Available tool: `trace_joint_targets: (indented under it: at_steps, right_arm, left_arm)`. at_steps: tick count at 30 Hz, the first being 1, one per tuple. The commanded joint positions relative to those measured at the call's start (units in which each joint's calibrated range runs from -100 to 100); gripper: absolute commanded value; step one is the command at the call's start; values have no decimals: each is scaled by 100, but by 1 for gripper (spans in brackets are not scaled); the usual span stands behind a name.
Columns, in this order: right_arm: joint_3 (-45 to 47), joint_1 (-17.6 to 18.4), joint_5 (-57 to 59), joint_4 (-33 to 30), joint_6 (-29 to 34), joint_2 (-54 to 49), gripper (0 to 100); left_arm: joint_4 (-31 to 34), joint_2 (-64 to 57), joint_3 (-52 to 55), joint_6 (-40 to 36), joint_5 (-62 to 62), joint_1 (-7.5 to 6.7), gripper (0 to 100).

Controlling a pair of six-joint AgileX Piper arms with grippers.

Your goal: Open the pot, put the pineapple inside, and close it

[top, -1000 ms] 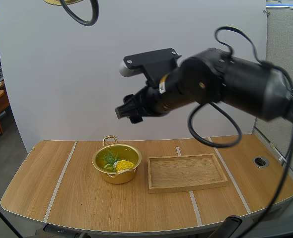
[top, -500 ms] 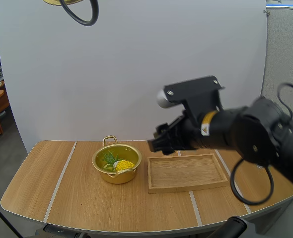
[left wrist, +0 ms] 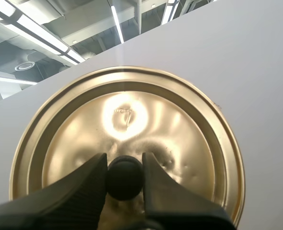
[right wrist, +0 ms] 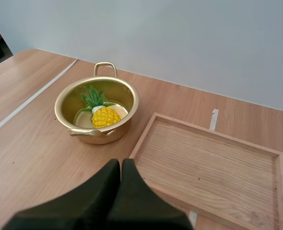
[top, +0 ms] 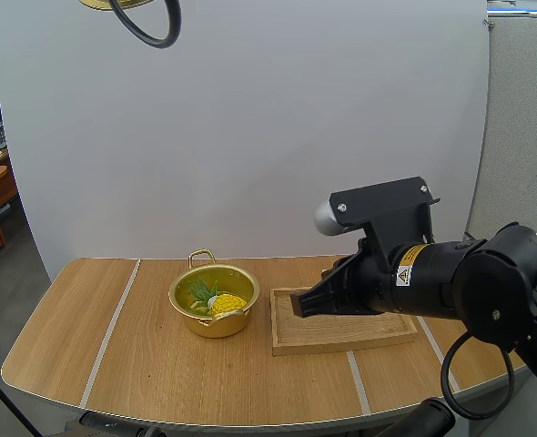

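My left gripper [left wrist: 124,178] pinches the knob [left wrist: 124,184] of the gold lid [left wrist: 127,117], holding it clear of the pot [right wrist: 64,97]. With the pineapple [right wrist: 105,117] inside, my right gripper [right wrist: 121,168] hangs over the wooden tray [right wrist: 213,158], fingers together, empty.

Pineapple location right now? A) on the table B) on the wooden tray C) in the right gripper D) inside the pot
D: the pineapple lies in the open pot; the right gripper is shut on nothing by the wooden tray, and the left gripper holds the lid.

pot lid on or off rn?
Off. The pot stands open with the pineapple inside; the left end effector pinches the lid by its knob.
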Motion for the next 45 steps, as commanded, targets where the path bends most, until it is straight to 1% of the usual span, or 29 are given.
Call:
trace_joint_targets:
  at_steps: [1,3,21,24,27,32,34,38,41,45]
  right_arm:
    - [18,-23,83,492,-482,-61,0]
    - [18,-23,49,547,-596,-61,0]
    - [18,-23,13,547,-594,-61,0]
    - [18,-23,13,547,-594,-61,0]
    - [18,-23,13,547,-594,-61,0]
    - [18,-23,13,547,-594,-61,0]
    - [18,-23,13,547,-594,-61,0]
    - [18,-23,13,547,-594,-61,0]
    - [18,-23,13,547,-594,-61,0]
    - [18,-23,13,547,-594,-61,0]
  left_arm:
    - [0,-31,-55,-52,-189,-4,0]
    - [0,-31,-55,-52,-189,-4,0]
    - [0,-31,-55,-52,-189,-4,0]
    - [0,-66,-55,-52,190,-4,0]
    - [0,-123,-55,-52,1001,-4,0]
    - [0,-89,-55,-52,2940,-4,0]
    - [0,-78,74,-31,3393,-4,0]
    - [0,-13,428,118,3585,-4,0]
    - [0,-13,956,148,3585,-4,0]
    - [-35,-13,1797,371,3398,-4,0]
